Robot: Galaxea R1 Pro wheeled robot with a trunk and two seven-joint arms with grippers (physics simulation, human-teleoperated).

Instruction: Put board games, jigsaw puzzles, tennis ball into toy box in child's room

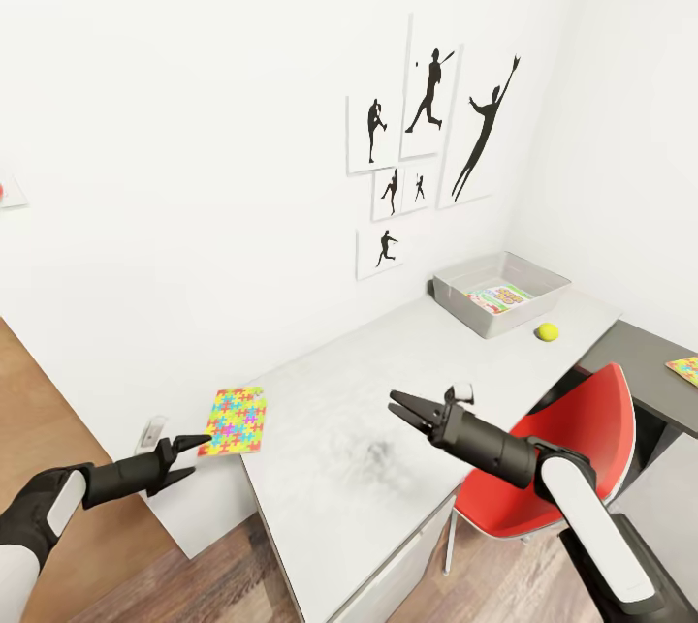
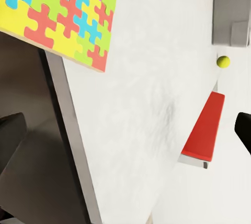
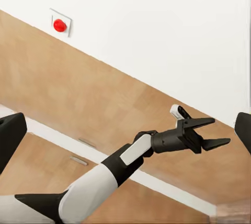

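- Left gripper (image 1: 194, 456) is spread open off the table's (image 1: 407, 381) near corner, its tips just short of a jigsaw puzzle (image 1: 235, 420) overhanging that edge.
- Right gripper (image 1: 405, 411) hovers open above the tabletop.
- Toy box (image 1: 456, 292) at the far end holds a board game (image 1: 498, 296); the tennis ball (image 1: 547, 332) lies just beside it (on the table).

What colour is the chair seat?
Red, with a pale rim; the chair shows best in the head view.
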